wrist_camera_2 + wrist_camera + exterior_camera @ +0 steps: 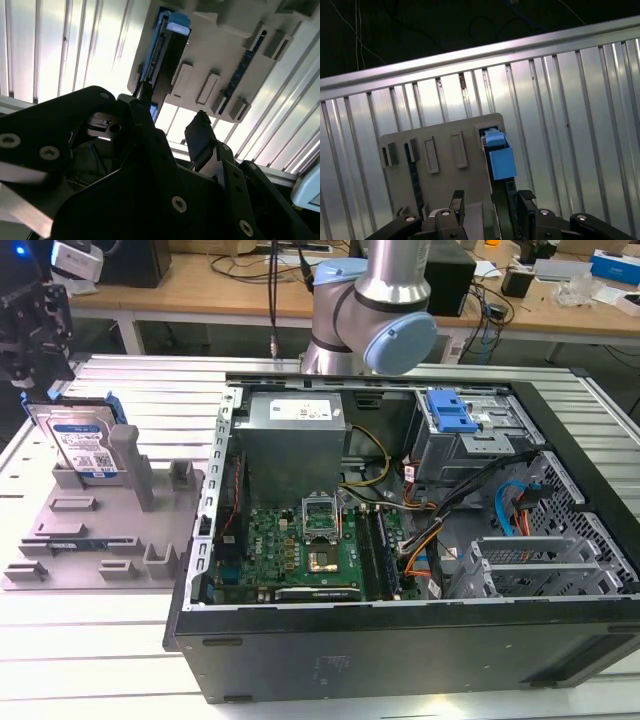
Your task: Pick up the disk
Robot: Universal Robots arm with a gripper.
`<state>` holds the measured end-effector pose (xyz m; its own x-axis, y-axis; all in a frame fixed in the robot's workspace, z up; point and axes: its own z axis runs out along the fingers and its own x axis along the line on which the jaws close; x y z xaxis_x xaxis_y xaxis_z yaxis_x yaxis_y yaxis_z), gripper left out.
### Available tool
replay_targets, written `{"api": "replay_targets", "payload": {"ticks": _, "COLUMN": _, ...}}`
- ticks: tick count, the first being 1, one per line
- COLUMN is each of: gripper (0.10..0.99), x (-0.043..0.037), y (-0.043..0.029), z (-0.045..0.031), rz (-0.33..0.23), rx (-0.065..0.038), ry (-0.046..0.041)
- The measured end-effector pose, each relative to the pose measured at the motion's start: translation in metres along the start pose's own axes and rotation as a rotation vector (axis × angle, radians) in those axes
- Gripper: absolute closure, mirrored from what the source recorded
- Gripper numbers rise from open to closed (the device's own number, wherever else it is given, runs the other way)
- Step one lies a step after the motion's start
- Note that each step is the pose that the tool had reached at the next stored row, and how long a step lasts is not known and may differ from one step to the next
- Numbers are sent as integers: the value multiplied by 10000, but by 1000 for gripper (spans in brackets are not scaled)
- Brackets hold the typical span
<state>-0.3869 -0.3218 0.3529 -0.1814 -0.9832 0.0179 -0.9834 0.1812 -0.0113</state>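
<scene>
Claw (172,112) jaws apart, holding nothing. Disk (85,445) stands on edge in grey fixture (100,540) on desk (150,375), directly below claw, in line with gap between fingers (200,137), apart from them. Grasp, lift not yet done.

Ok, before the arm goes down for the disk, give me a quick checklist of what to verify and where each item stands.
1. The disk upright in the fixture: ok.
2. The pincer open, fingers apart in both wrist views: ok.
3. The pincer above the disk and apart from it, exterior view: ok.
4. The disk's edge in line with the gap between the fingers, first wrist view: roughly ok; exact centring cannot tell.
5. The post beside the disk out of the fingers' path: cannot tell.
</scene>
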Motion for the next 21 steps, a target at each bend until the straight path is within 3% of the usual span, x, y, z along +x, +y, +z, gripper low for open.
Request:
{"api": "replay_targets", "payload": {"ticks": 5, "gripper": 545, "x": -31, "y": 31, "z": 10, "rz": -502, "rx": 21, "ry": 54}}
{"api": "replay_targets", "payload": {"ticks": 10, "gripper": 545, "x": -81, "y": 137, "z": 50, "rz": -674, "rx": 27, "ry": 62}}
{"api": "replay_targets", "payload": {"ticks": 21, "gripper": 545, "x": -64, "y": 240, "z": 116, "rz": -1843, "rx": 52, "ry": 70}}
